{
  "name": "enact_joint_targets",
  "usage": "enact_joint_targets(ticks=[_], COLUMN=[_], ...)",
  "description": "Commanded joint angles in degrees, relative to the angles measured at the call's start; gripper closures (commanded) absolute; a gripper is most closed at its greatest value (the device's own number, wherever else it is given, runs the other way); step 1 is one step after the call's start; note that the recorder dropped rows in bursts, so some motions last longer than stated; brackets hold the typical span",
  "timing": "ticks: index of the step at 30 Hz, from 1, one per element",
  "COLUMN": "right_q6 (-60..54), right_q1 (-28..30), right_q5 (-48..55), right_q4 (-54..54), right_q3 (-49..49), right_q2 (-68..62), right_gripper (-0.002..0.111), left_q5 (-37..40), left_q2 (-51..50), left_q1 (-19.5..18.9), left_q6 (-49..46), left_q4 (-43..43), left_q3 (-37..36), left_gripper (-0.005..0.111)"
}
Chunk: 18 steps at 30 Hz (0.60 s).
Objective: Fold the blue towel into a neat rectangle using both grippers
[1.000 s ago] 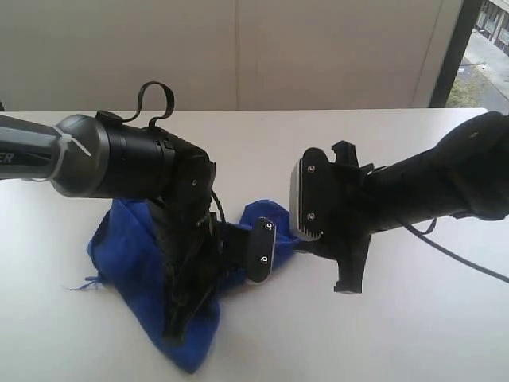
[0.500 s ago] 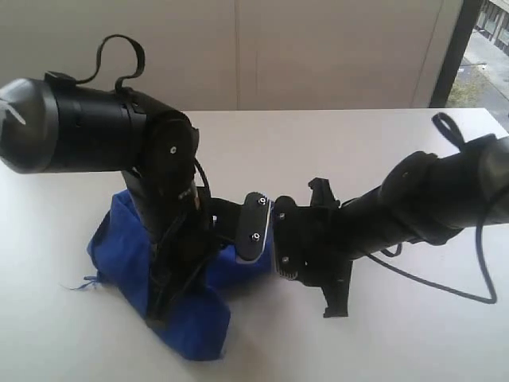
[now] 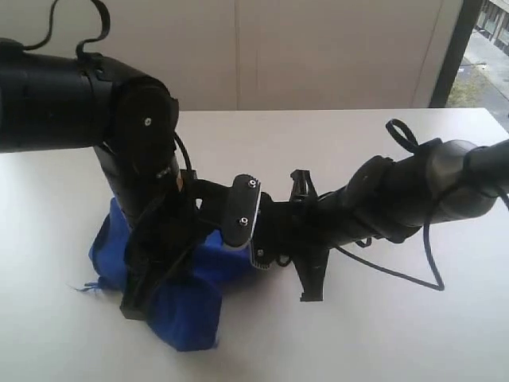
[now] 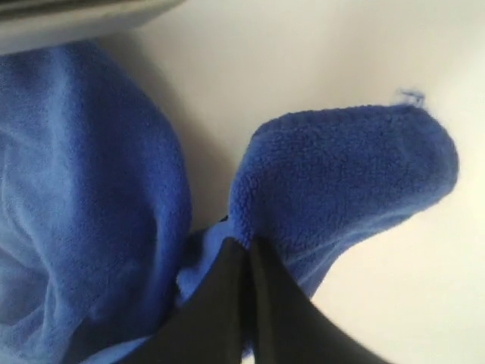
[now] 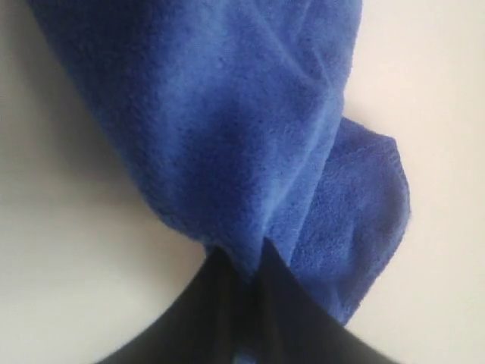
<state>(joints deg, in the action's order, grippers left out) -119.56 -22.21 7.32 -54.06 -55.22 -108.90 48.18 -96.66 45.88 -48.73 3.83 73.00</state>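
The blue towel lies bunched in a heap on the white table, left of the middle, largely hidden behind my left arm. My left gripper is raised well above the table, holding up part of the towel. In the left wrist view it is shut on a fold of the blue towel. My right gripper reaches in from the right and nearly meets the left one. The right wrist view shows it shut on a hanging stretch of the blue towel. No white tag is visible.
Black cables loop beside the right arm over the table. A pale wall stands behind the table's far edge, with a window strip at the far right. A loose thread trails from the towel's left side.
The right arm has swung left and lower until its gripper sits close to the left one. The left arm has shifted left and higher in view. The towel is more tightly bunched.
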Motion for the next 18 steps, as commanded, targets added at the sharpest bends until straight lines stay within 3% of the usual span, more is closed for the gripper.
enact_joint_targets(ticks=[1,13,16,18], right_q6=[4.6,14.6,19.3,27.9], right_q1=[-0.1,3.8,6.8,7.9], right_q5=[-1.7,0.2,2.5,7.7], right_q4=[-0.4,0.8,5.7,15.0], right_q3=[-0.1,0.5,2.6,2.7], right_q2=[1.6,17.9,23.8,26.5], right_gripper=[0.108,0.108,0.108,0.108], left_q5=[3.5,18.2,21.0,21.0], left_q2=[3.2,9.4,11.6,13.1], left_q1=[0.2,0.0,0.0,0.0], left_q6=[1.1,16.1,19.1,19.7], left_q4=[3.8,29.7,34.7,36.1], left_q3=[-0.3,-0.3,-0.3,-0.3], left_gripper=[0.107,0.107,0.107,0.107])
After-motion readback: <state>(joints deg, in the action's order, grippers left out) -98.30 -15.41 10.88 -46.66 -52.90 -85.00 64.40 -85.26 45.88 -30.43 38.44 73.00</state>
